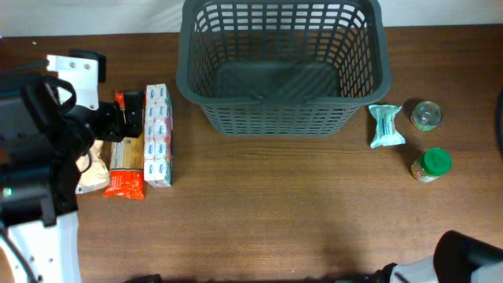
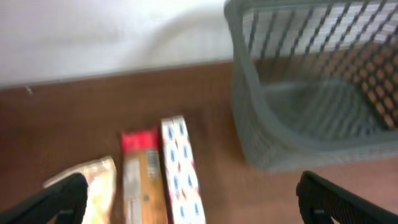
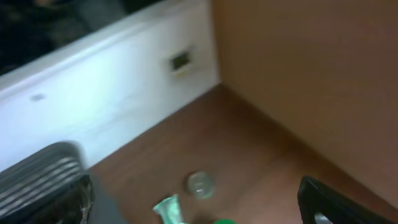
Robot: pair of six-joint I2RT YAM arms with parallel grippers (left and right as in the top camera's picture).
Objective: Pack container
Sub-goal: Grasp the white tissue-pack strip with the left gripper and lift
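The dark grey slotted basket [image 1: 283,67] stands at the back centre and holds nothing; its near corner also shows in the left wrist view [image 2: 298,99]. My left gripper [image 2: 193,211] is open and empty. It hovers over the far ends of a white box with blue print [image 1: 158,135], an orange-red packet [image 1: 126,161] and a beige bag [image 1: 93,174], left of the basket. My right gripper [image 3: 199,211] is open and empty, nearer the table's front edge than a tin can [image 3: 200,183] and a teal packet [image 3: 168,211]. In the overhead view only part of the right arm [image 1: 468,255] shows.
Right of the basket lie the teal packet [image 1: 387,126], the small tin can [image 1: 426,115] and a green-lidded jar [image 1: 431,164]. A white wall runs behind the table's back edge. The left arm's body [image 1: 39,149] covers the table's left side.
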